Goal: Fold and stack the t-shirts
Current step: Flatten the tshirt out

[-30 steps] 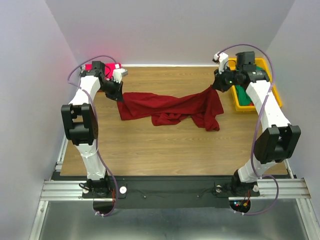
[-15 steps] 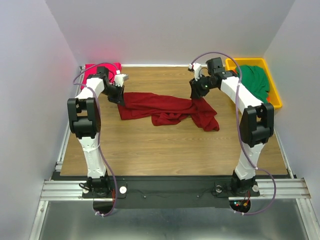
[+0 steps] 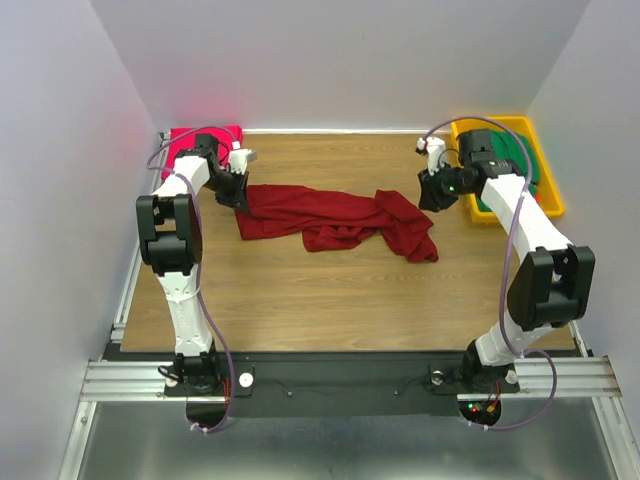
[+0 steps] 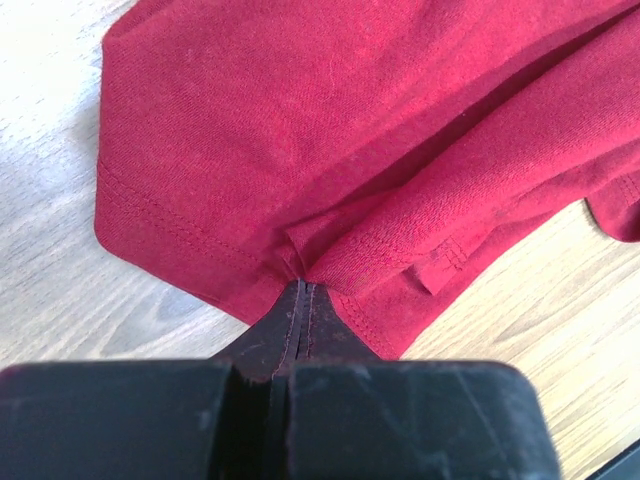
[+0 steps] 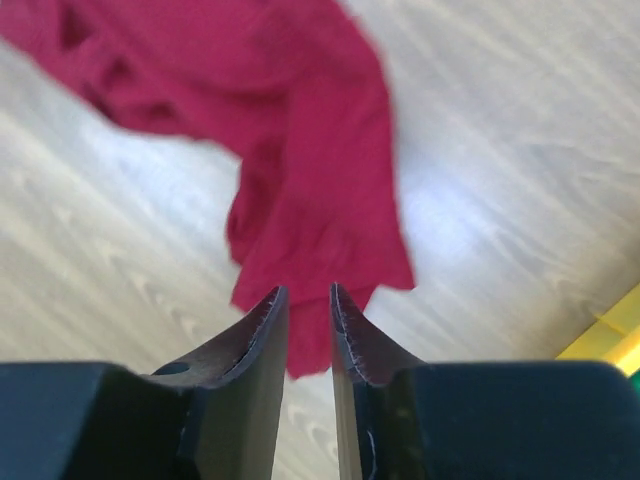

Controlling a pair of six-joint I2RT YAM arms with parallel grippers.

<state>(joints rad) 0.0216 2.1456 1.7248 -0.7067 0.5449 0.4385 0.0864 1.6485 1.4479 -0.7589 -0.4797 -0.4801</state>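
Between tips of left claw (image 4: 302, 288), edge of maroon t-shirt (image 4: 330, 130)

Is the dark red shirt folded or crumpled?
Crumpled, not folded: the dark red shirt lies bunched in a long strip, one corner pinched in the left pincer.

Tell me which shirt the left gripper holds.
The dark red shirt, pinched at its edge; the pink shirt lies in the far corner, the green shirt in the yellow bin.
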